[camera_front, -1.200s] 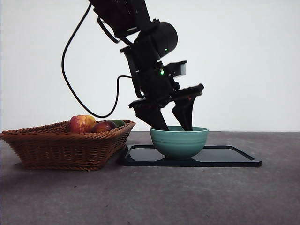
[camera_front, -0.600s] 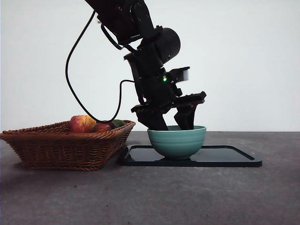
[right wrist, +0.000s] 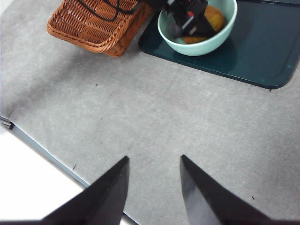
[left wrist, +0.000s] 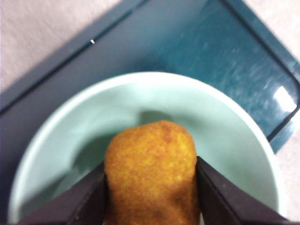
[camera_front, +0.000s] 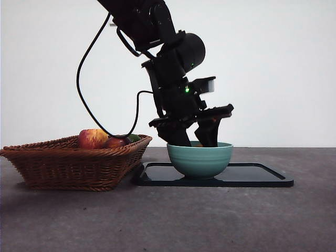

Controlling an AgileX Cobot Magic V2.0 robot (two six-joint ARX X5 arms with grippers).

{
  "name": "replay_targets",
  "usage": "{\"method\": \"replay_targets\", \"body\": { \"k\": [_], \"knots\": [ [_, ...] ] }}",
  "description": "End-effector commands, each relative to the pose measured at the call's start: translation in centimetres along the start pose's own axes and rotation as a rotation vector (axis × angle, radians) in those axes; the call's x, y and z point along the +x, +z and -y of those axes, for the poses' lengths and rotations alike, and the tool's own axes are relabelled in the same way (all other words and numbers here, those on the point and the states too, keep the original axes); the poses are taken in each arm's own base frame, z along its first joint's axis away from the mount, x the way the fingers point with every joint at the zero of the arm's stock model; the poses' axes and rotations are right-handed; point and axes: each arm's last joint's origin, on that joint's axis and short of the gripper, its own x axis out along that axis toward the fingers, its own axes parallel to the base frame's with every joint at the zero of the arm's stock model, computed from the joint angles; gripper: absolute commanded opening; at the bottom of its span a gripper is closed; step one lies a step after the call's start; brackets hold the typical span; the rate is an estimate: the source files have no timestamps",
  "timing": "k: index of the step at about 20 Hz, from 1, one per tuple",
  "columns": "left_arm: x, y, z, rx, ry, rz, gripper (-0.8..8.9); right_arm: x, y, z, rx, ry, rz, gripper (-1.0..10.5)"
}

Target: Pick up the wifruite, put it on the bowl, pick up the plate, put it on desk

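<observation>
Tabletop point(camera_front: 168, 220) lies bare and grey-brown across the near part of the front view, and nothing on it has shifted over the last second. Beyond it, at about 9 o'clock from the bowl, the wicker basket point(camera_front: 73, 163) holds its place with the red-yellow apple point(camera_front: 92, 138) and a darker fruit point(camera_front: 115, 142) showing over its rim. Just beside the basket lies the dark teal tray point(camera_front: 262, 176), and on its basket-side half stands the bowl point(camera_front: 200, 159).

The left gripper point(camera_front: 191, 137) hangs in the bowl's mouth, its jaw tips below the rim. Against a second ago, the arm has leaned slightly toward 3 o'clock. The bowl slid a little toward the basket half a second ago and has come back to where it stood.

In the left wrist view the jaws are closed on the wifruite point(left wrist: 150, 173), a dull orange-brown oval pinched at both flanks, over the pale green inside of the bowl. Whether the fruit touches the bowl's floor cannot be told.

The black cable point(camera_front: 86, 100) loops down over the basket. The arm's dark bulk hides the bowl's far rim in the front view.

The right gripper point(right wrist: 152, 187) waits apart over open tabletop, its jaws spread with nothing between them; the bowl lies toward 12 o'clock from it.
</observation>
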Motion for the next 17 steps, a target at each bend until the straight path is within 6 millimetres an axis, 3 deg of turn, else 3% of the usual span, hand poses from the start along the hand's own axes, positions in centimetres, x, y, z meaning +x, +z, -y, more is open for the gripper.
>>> {"method": "replay_targets", "body": {
  "k": [1,5,9,13,17],
  "knots": [
    [-0.9,1.6,0.4,0.014,-0.001,0.042,1.73,0.0,0.1,-0.1,0.003,0.008,0.004,1.7],
    [-5.2,3.3,0.6,0.014,0.001,0.122,1.74,0.0,0.1,-0.1,0.003,0.0,0.007,1.7],
    [-11.3,4.1,0.8,-0.02,0.003,0.213,1.74,0.0,0.1,-0.1,0.002,0.0,0.007,1.7],
    [-19.5,3.5,0.2,-0.074,0.022,0.299,1.74,0.0,0.1,-0.1,-0.006,0.001,0.008,1.7],
    [-27.5,1.4,-1.7,-0.166,0.075,0.392,1.74,0.0,0.1,-0.1,-0.01,0.0,0.008,1.7]
  ]
}}
